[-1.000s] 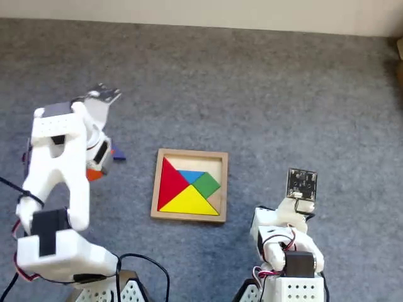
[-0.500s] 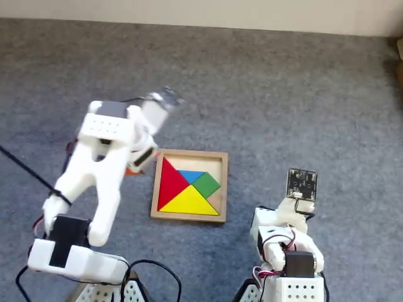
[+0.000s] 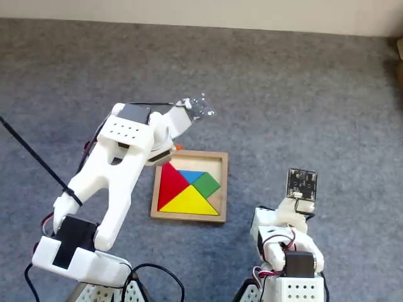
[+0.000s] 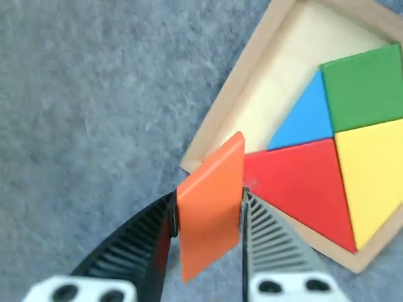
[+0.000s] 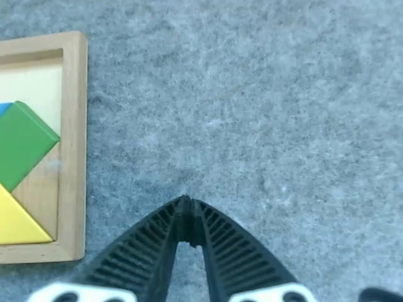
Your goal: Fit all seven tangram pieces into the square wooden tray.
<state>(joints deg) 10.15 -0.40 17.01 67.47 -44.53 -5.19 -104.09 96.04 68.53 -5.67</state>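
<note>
The square wooden tray [image 3: 189, 153] lies mid-table holding a red triangle [image 3: 169, 184], a yellow triangle [image 3: 190, 202], a blue triangle [image 3: 191, 176] and a green square [image 3: 207, 184]. My left gripper [image 4: 208, 217] is shut on an orange piece [image 4: 211, 212], held over the tray's far left corner [image 4: 198, 160]. In the high view the left arm [image 3: 126, 157] covers that corner, with a sliver of the orange piece [image 3: 178, 148] showing. My right gripper [image 5: 189, 220] is shut with nothing in it, low over the carpet right of the tray [image 5: 74, 145].
Grey carpet [image 3: 283, 94] covers the whole table. The right arm [image 3: 289, 245] is folded near the front edge, right of the tray. Bare wood [image 4: 283, 94] shows in the tray's far part.
The left arm has swung from the far left to the right, carrying the orange piece to the tray's far left corner. The right arm has stayed still.
</note>
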